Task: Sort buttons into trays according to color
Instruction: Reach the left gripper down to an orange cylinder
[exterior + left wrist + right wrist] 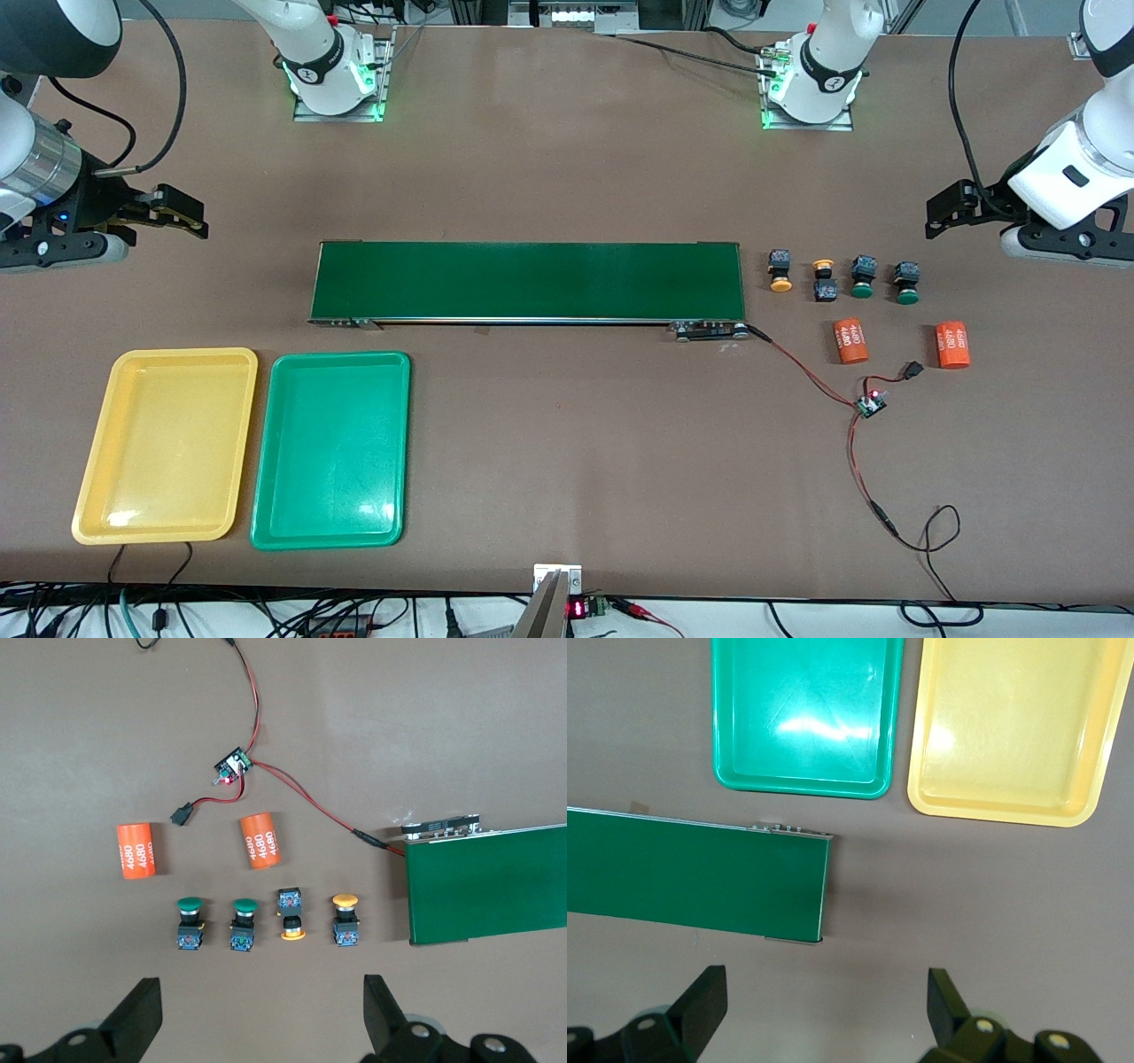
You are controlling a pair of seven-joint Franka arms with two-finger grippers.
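- Front view: a brown table [567, 461] with two arms waiting, one at each end.
- The left gripper [952, 213] hangs released, holding nothing, over bare table at the left arm's end, near four buttons.
- The right gripper [177, 213] also hangs released and holds nothing, over bare table at the right arm's end.
- One long dark-green belt [527, 281] lies across the middle.
- The four buttons lie in a row just off the belt's end, toward the left arm: yellow button one [780, 270], yellow button two [825, 280], green button one [863, 276], green button two [906, 282].
- Two orange cylinders [850, 342] with white print lie nearer the camera than the buttons.
- One small circuit board [870, 405] with red wires lies nearer still.
- Two trays lie side by side nearer the camera than the belt, toward the right arm's end: one yellow tray [97, 443], one green tray [266, 443]. Nothing lies in either.
- Left wrist view: two spread fingers [142, 1019] frame the four buttons, two green caps [190, 904] and two yellow caps [345, 900], plus both cylinders, the board and the belt's end.
- Right wrist view: two spread fingers [704, 1005] sit over bare table, with the belt's end and both trays in sight.
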